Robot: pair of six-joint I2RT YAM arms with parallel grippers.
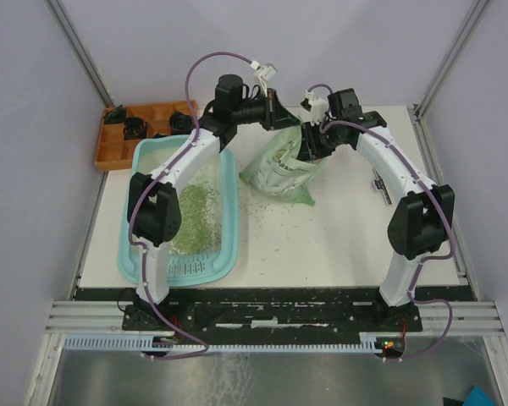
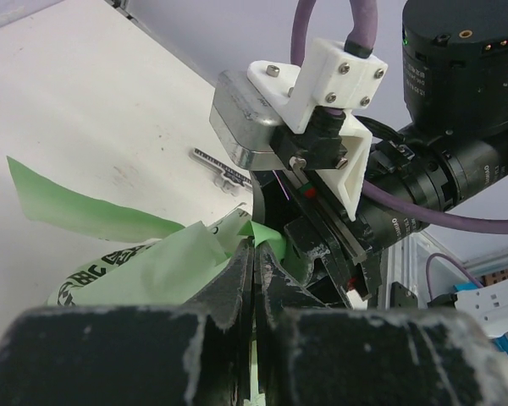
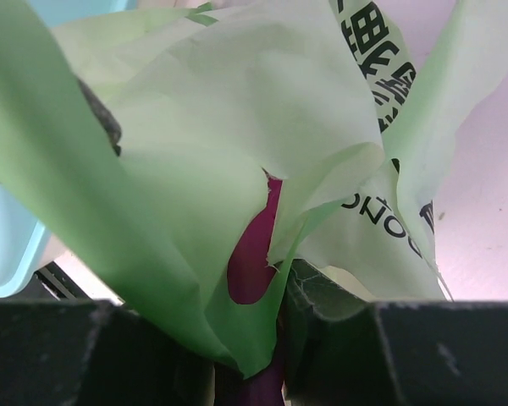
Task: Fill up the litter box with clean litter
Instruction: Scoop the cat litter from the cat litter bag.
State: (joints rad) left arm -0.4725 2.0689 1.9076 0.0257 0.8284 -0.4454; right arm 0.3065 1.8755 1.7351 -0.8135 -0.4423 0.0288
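With my left gripper (image 2: 254, 258) pinching the lip of the bag (image 1: 281, 169) and my right gripper (image 3: 250, 364) grasping it by its torn opening, I'd lift level and slowly toward the litter box (image 1: 234, 211) beside it, where litter (image 1: 190, 211) already lies.

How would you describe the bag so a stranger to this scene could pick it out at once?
Start at the white table, then find the teal litter box on its left side. Just right of the box slumps the bag. It alone is soft, crumpled, light green with dark print; box and orange tray are rigid.
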